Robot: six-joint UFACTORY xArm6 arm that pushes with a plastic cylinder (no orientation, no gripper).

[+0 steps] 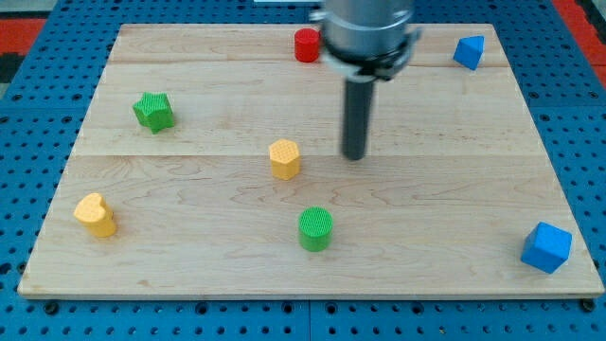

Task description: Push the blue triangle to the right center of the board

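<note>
The blue triangle (468,51) lies near the board's top right corner. My tip (353,155) rests on the board near its middle, well to the left of and below the blue triangle. A blue cube (546,247) sits at the bottom right corner. A yellow hexagon (284,158) lies just left of my tip.
A red cylinder (306,44) stands at the top centre, partly beside the arm's body. A green star (153,111) is at the left. A yellow heart (96,215) is at the bottom left. A green cylinder (315,228) is at the bottom centre. The wooden board (454,199) lies on a blue pegboard.
</note>
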